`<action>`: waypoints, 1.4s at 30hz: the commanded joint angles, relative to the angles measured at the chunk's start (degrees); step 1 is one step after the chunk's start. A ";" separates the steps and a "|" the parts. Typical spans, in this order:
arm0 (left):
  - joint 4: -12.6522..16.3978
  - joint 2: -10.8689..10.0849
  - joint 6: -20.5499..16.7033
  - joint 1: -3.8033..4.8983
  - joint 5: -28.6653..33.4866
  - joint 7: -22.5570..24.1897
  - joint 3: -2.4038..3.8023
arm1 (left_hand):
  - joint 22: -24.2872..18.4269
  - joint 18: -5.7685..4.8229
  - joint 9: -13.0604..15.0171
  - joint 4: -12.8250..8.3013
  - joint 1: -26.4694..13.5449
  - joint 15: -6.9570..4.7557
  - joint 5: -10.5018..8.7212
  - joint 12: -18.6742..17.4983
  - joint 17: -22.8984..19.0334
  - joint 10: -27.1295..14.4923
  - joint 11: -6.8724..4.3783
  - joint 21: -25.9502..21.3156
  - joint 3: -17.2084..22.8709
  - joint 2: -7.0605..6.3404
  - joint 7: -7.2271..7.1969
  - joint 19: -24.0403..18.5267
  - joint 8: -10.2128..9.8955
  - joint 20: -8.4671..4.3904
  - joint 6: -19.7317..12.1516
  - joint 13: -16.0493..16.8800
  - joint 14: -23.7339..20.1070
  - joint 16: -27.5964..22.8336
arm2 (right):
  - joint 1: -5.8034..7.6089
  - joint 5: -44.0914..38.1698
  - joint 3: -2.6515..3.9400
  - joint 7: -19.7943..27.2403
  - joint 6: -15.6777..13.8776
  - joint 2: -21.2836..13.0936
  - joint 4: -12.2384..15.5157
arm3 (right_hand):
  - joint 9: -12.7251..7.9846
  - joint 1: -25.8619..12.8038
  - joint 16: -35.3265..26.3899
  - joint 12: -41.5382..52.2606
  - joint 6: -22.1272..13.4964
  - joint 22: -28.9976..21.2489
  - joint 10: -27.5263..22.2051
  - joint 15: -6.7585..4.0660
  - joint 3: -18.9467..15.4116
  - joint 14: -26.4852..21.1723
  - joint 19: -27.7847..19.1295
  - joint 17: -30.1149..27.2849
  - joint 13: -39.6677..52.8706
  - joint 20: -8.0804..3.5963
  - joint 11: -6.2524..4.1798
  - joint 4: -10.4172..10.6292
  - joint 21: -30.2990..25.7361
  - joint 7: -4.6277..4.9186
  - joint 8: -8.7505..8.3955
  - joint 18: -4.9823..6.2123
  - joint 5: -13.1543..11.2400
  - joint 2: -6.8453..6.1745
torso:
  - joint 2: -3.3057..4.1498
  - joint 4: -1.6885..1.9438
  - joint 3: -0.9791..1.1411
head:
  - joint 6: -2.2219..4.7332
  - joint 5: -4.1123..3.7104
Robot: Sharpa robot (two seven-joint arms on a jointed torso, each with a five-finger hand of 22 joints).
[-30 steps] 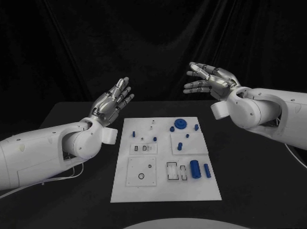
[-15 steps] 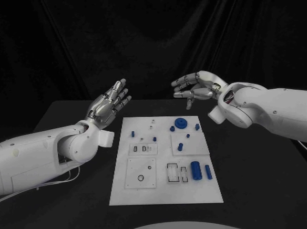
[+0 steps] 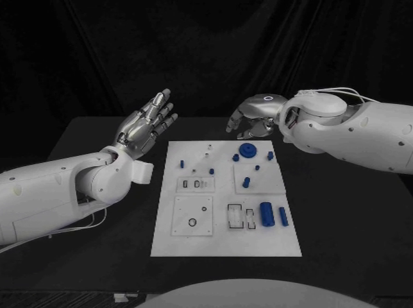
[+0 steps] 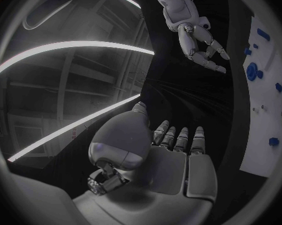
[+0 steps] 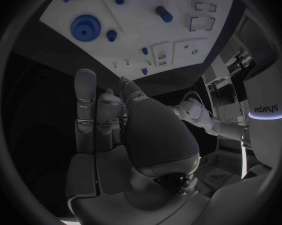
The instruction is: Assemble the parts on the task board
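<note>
Nearest us on the tabletop (image 3: 354, 218), the task board (image 3: 225, 240) lies with its long axis running away from us, and at its near right sits the large blue cylinder (image 3: 265, 215) with a slimmer blue peg (image 3: 283, 215) just beside it, both lying lengthwise along the board. Going up the board, we pass small blue pieces near the middle, then the blue gear (image 3: 247, 151) at the far right corner.

Here's what counts: our right hand (image 3: 252, 121) hangs in the air just beyond that far edge, fingers curled loosely downward and holding nothing, and the gear lies just toward us and below it. Our left hand (image 3: 147, 126) is raised off the board's far left side, fingers straight and apart, palm empty, well apart from every part.

So we judge the right hand is the nearer one, and the gear its likeliest first pick.
</note>
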 commanded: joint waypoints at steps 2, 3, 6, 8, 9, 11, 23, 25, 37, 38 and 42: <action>0.50 -0.19 0.46 0.19 -0.60 8.13 0.06 | -0.08 0.99 0.05 0.00 1.01 0.54 0.91 -0.38 -0.09 -0.01 0.17 -0.34 0.52 0.12 0.07 -0.04 0.28 0.59 0.47 -0.07 0.15 -0.21 | 0.01 -11.77 0.05 -2.26 3.20 0.60 -0.83 | 0.14 -1.14 2.19 -0.89 0.41 3.81 0.78 -0.18 1.19 1.10 -0.23 2.61 0.14 -0.06 -0.27 0.33 2.85 -0.55 -0.91 -1.42 -3.82 -1.30 | 0.51 0.31 -0.07 | -0.50 -0.48; 0.57 -0.24 0.49 0.19 -0.60 8.14 0.06 | -0.08 1.04 0.06 0.00 1.13 0.55 1.09 -0.38 -0.09 -0.01 0.18 -0.34 0.55 0.12 0.09 -0.04 0.28 0.65 0.50 -0.07 0.15 -0.21 | -0.02 -12.46 0.05 -2.38 3.31 0.73 -0.99 | 0.17 -1.22 2.61 -1.00 0.45 4.54 0.82 -0.20 1.35 1.16 -0.16 3.16 0.15 -0.08 -0.35 0.31 3.36 -0.69 -1.01 -1.50 -4.01 -1.46 | 0.58 0.37 -0.11 | -0.54 -0.57; 0.62 -0.27 0.60 0.20 -0.60 8.18 0.06 | -0.08 1.07 0.06 0.00 1.22 0.57 1.24 -0.38 -0.09 -0.01 0.19 -0.34 0.56 0.11 0.10 -0.04 0.28 0.71 0.51 -0.07 0.15 -0.21 | -0.20 -14.08 0.05 -2.78 3.94 1.18 -1.72 | 0.28 -1.12 2.91 -1.49 0.63 5.30 0.63 -0.39 2.09 1.05 -0.45 3.40 0.14 -0.21 -0.72 -0.01 3.93 -1.10 -1.29 -1.50 -2.98 -1.90 | 0.52 0.37 -0.09 | -0.89 -0.69; 0.60 -0.28 0.69 0.20 -0.61 8.19 0.06 | -0.08 1.11 0.06 0.00 1.31 0.59 1.36 -0.38 -0.09 -0.01 0.20 -0.34 0.57 0.11 0.12 -0.04 0.28 0.76 0.52 -0.07 0.15 -0.21 | -0.43 -14.72 0.05 -2.87 4.22 1.55 -2.45 | 0.77 -1.25 3.17 -2.09 1.79 6.17 0.42 -0.46 3.27 0.85 -0.99 3.67 0.18 -0.23 -0.65 -0.30 4.49 -0.54 -1.15 -1.59 -1.24 -2.32 | 0.50 0.33 -0.11 | -1.04 -0.68; 0.60 -0.29 0.73 0.20 -0.61 8.19 0.06 | -0.08 1.11 0.06 0.00 1.31 0.59 1.36 -0.38 -0.09 -0.01 0.20 -0.34 0.57 0.11 0.12 -0.04 0.28 0.76 0.52 -0.07 0.15 -0.21 | -0.59 -14.97 0.05 -2.83 4.28 1.75 -2.88 | 0.88 -1.26 3.21 -2.19 1.96 6.27 0.41 -0.41 3.51 0.82 -1.11 3.73 0.18 -0.26 -0.65 -0.37 4.55 -0.40 -1.14 -1.54 -0.93 -2.43 | 0.58 0.36 -0.14 | -1.02 -0.68; 0.58 -0.30 0.80 0.20 -0.61 8.19 0.06 | -0.08 1.16 0.06 0.00 1.44 0.62 1.52 -0.38 -0.09 -0.01 0.24 -0.34 0.60 0.11 0.15 -0.04 0.29 0.83 0.56 -0.07 0.15 -0.21 | -0.94 -15.28 0.05 -2.77 4.32 2.08 -3.61 | 0.98 -1.31 3.31 -2.33 1.89 6.54 0.43 -0.43 3.89 0.77 -1.27 3.86 0.19 -0.26 -0.72 -0.50 4.71 -0.55 -1.32 -1.54 -0.45 -2.67 | 0.46 0.33 -0.13 | -1.18 -0.55; 0.14 -0.12 1.37 0.20 -0.61 8.11 0.06 | -0.08 1.33 0.06 0.02 1.91 0.76 2.14 -0.38 -0.09 -0.01 0.37 -0.34 0.76 0.19 0.22 -0.04 0.29 1.07 0.58 -0.07 0.15 -0.21 | -2.72 -15.77 0.05 -1.61 1.88 3.90 -7.31 | 2.58 -5.99 8.01 -1.69 2.16 11.27 2.39 -0.44 3.72 1.31 -1.33 10.36 0.89 -0.15 -0.96 2.74 7.62 -0.67 -1.93 -1.98 -11.85 -4.98 | 0.48 0.35 -0.19 | -1.73 -0.14; -0.05 -0.02 1.53 0.20 -0.61 8.07 0.06 | -0.08 1.37 0.06 0.03 2.03 0.82 2.30 -0.38 -0.09 -0.01 0.40 -0.34 0.82 0.22 0.25 -0.04 0.28 1.15 0.54 -0.07 0.15 -0.21 | -2.98 -15.78 0.05 -1.30 1.54 4.35 -7.95 | 2.68 -5.91 8.10 -1.47 2.11 11.50 2.71 -0.47 3.86 1.30 -1.34 10.50 1.01 -0.17 -1.03 2.87 7.74 -0.70 -1.99 -2.00 -11.88 -4.98 | 0.42 0.40 -0.17 | -1.92 -0.17; -0.75 0.75 2.52 0.19 -0.61 7.69 0.06 | -0.08 1.69 0.19 0.03 2.98 1.21 3.81 -0.38 -0.09 -0.01 0.95 -0.34 1.33 0.24 0.99 -0.04 0.44 1.78 1.51 -0.07 0.15 -0.21 | -4.52 -15.80 0.05 0.45 0.51 6.31 -10.67 | 2.83 -4.87 8.01 -1.15 0.89 12.29 2.90 -0.47 4.68 0.98 -1.69 10.49 1.27 -0.16 -1.11 2.74 7.95 -1.00 -2.85 -2.07 -10.11 -4.78 | 0.33 0.31 -0.25 | -2.55 -0.03; -0.76 0.76 2.56 0.19 -0.61 7.67 0.06 | -0.08 1.69 0.19 0.03 2.98 1.21 3.81 -0.38 -0.09 -0.01 0.95 -0.34 1.33 0.24 0.99 -0.04 0.44 1.78 1.51 -0.07 0.15 -0.21 | -4.58 -15.80 0.05 0.50 0.51 6.36 -10.75 | 2.84 -4.85 8.00 -1.14 0.87 12.26 2.91 -0.47 4.70 0.97 -1.72 10.48 1.27 -0.16 -1.11 2.73 7.93 -1.00 -2.86 -2.06 -10.07 -4.78 | 0.31 0.31 -0.25 | -2.55 0.02; -0.85 0.89 2.79 0.19 -0.61 7.55 0.06 | -0.08 1.75 0.24 0.03 3.23 1.38 4.17 -0.38 -0.09 -0.01 1.13 -0.34 1.43 0.22 1.20 -0.04 0.52 1.94 1.91 -0.07 0.15 -0.21 | -5.15 -15.80 0.05 0.91 0.42 6.74 -11.39 | 2.90 -4.63 7.88 -1.12 0.71 12.43 2.89 -0.44 4.91 0.82 -1.87 10.37 1.31 -0.13 -1.08 2.64 7.93 -0.99 -3.01 -2.07 -9.35 -4.68 | 0.29 0.32 -0.27 | -2.55 0.12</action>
